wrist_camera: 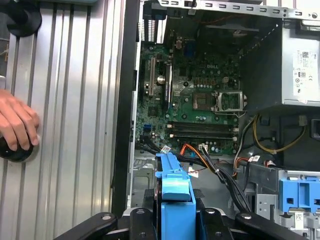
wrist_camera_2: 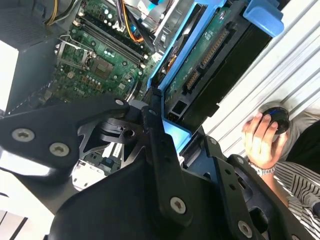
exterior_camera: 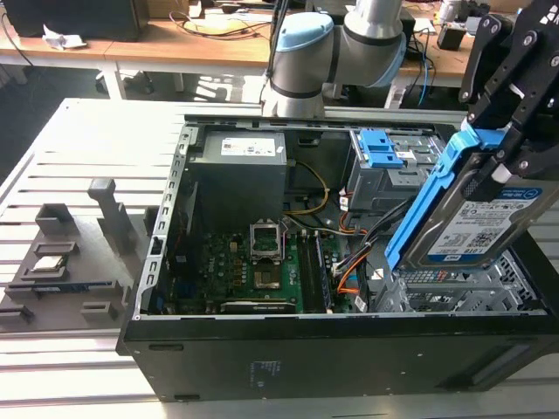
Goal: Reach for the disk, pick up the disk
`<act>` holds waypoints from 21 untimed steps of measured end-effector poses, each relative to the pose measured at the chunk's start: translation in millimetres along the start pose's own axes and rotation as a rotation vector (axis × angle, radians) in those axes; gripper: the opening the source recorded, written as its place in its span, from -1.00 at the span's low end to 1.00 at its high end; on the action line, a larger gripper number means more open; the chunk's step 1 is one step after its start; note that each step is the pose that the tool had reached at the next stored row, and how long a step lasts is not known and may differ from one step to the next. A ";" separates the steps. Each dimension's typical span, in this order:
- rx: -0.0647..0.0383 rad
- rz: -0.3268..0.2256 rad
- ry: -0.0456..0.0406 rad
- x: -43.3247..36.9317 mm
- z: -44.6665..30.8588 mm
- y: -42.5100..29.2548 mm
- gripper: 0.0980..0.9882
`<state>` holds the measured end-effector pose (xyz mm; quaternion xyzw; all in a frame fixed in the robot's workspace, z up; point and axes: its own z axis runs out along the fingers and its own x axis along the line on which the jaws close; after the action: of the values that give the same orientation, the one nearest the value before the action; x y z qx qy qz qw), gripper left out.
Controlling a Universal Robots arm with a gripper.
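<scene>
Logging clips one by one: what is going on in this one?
The arm's gripper is shut on the disk by its blue side rails, holding it tilted above the open computer case at the exterior view's right, lifted out of the drive cage. In the first wrist view, a person's hand rests on a black knob on the table beside the case.

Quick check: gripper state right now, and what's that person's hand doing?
Gripper: shut on the hard drive, lifted above the computer case.
Person's hand: resting on a black knob.

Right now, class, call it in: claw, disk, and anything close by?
Claw shut on the disk, held tilted above the open computer case. A person's hand rests on a black knob beside the case.
</scene>
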<state>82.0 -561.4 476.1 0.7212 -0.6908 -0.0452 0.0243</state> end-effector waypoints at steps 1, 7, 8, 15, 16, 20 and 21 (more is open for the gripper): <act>-0.002 0.000 0.0000 0.2 1.5 -3.6 -0.39; -0.013 0.001 -0.0012 1.0 8.9 -16.9 -0.39; -0.014 0.001 -0.0013 1.1 9.8 -18.8 -0.39; -0.022 0.002 -0.0019 1.8 17.6 -30.5 -0.39; -0.023 0.002 -0.0019 1.8 18.3 -31.6 -0.39; -0.024 0.002 -0.0019 0.3 20.6 -33.5 -0.39; -0.024 0.002 -0.0019 -0.4 20.8 -34.0 -0.39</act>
<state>113.7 -559.0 452.1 0.7203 -0.6908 -0.0542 0.0324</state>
